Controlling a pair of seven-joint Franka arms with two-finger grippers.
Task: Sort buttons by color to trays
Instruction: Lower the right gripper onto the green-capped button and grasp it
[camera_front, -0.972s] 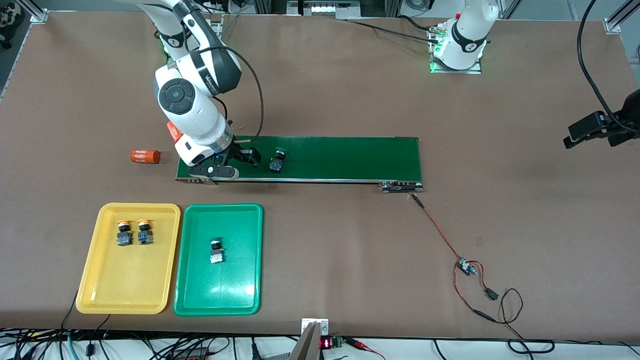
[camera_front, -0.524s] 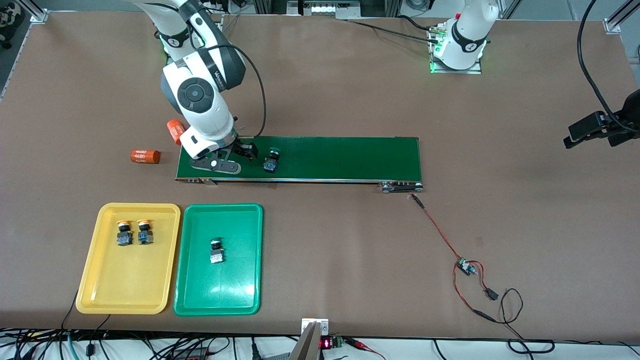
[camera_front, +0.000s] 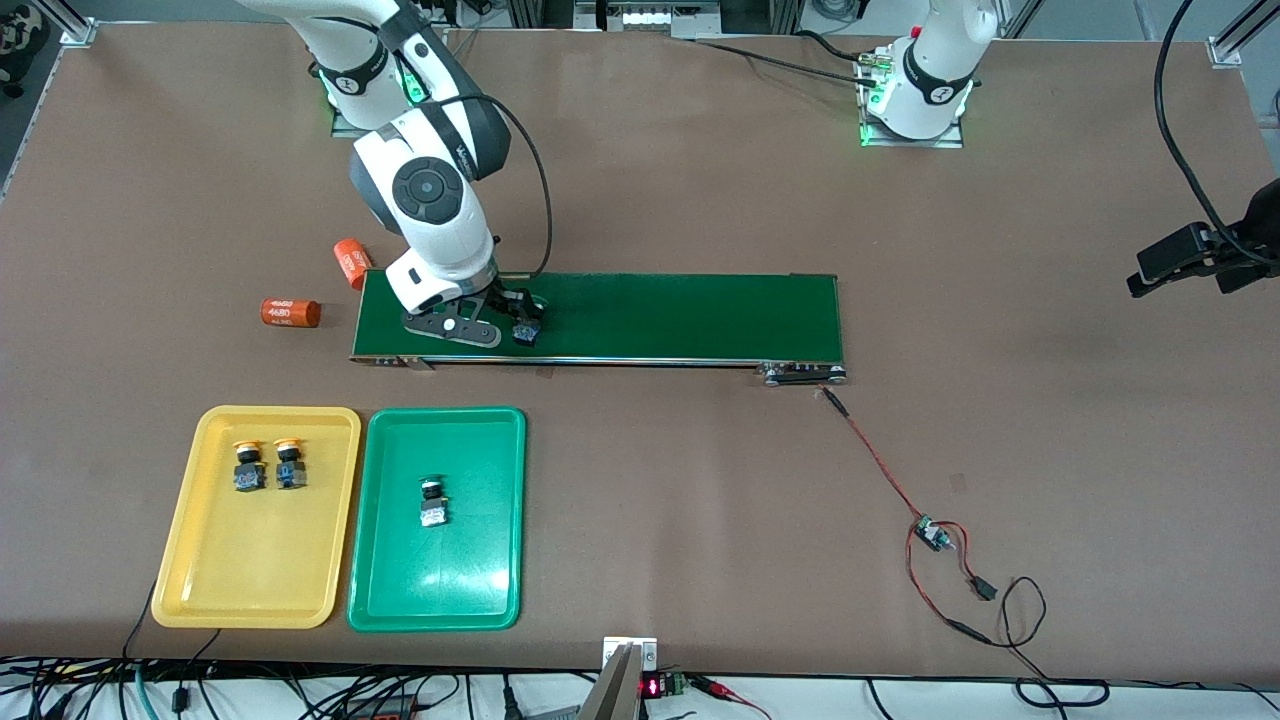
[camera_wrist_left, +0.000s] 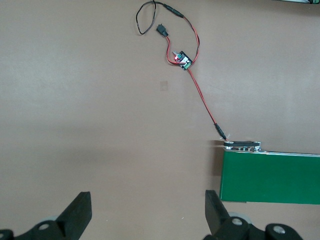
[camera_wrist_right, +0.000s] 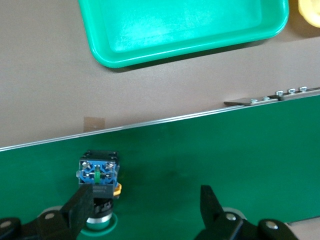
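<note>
**Right pincer spread open low over a green button on the conveyor belt**

The right pincer (camera_front: 505, 320) is down over the long dark green conveyor belt (camera_front: 650, 315), at the belt's end toward the right arm. Its fingers are spread apart. A green-capped button (camera_wrist_right: 99, 182) lies on its side on the belt, partly in front of one finger (camera_wrist_right: 80, 207), with the other finger well clear of it. A dark finger of the pincer hides part of the button from the front camera.

Nearer the front camera than the belt sit two trays side by side. The yellow tray (camera_front: 200, 590) holds two yellow-orange buttons (camera_front: 265, 465) just beside each other. The green tray (camera_front: 470, 590) holds one green button (camera_front: 433, 502).

Two orange cylinders (camera_front: 290, 312) lie on the worktop (camera_front: 650, 180) near the belt's end. A red wire with a small circuit board (camera_front: 930, 533) trails from the belt's other end.

The left pincer (camera_wrist_left: 145, 210) waits open over bare worktop.
</note>
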